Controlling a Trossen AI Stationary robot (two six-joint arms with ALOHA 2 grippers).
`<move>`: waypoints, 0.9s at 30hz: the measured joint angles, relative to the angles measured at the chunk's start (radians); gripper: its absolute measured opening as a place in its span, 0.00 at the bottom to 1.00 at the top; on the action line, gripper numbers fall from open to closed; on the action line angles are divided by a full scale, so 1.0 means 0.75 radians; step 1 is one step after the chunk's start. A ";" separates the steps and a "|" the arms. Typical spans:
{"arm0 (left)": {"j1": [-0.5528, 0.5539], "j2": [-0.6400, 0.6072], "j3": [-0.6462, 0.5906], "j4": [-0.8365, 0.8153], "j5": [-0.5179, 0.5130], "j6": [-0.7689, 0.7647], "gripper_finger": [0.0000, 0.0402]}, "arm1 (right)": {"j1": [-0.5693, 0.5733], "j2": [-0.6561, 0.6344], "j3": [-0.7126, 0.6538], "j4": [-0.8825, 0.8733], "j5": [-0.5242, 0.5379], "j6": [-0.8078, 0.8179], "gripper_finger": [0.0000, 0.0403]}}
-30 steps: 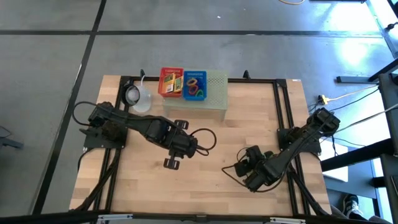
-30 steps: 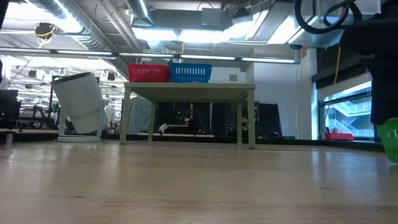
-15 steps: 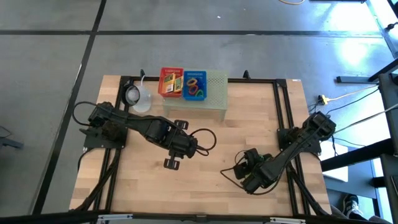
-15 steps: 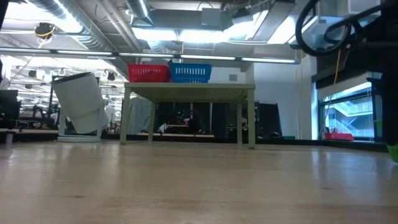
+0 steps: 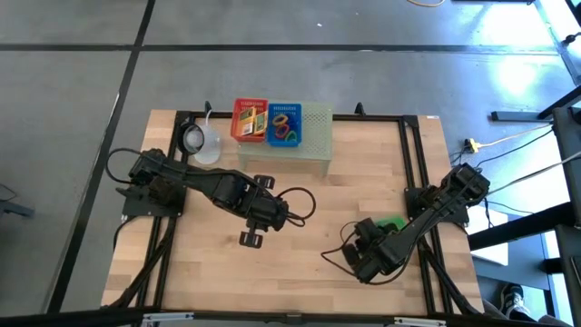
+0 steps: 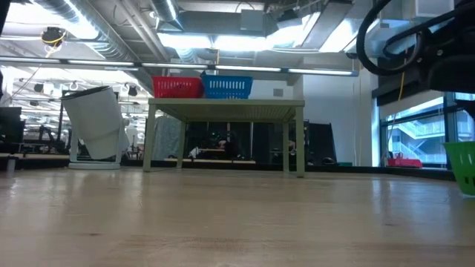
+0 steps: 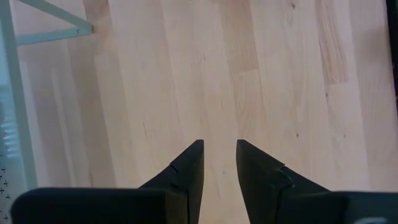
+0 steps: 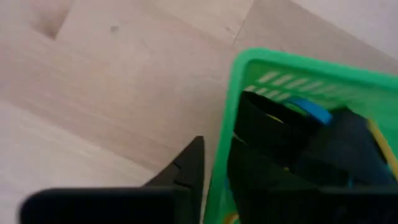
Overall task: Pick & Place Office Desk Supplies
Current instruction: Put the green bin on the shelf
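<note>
The right gripper (image 8: 211, 180) was closing on the rim of a small green basket (image 8: 298, 81), one finger (image 8: 186, 165) outside the wall and the other inside, near the table's (image 5: 363, 182) right rail. Dark clips (image 8: 273, 134) lay in that basket. The left gripper (image 7: 217, 165) hung over bare wood at mid-table, its fingers slightly apart and grasping nothing. On the pale green perforated stand (image 5: 313, 136) at the far edge sat a red basket (image 5: 250, 120) of yellow packets and a blue basket (image 5: 284, 125) of coloured loops.
</note>
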 joint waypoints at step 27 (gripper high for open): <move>-0.106 0.001 0.000 -0.100 -0.046 -0.142 0.21 | -0.336 0.121 0.201 0.758 0.138 -1.336 0.02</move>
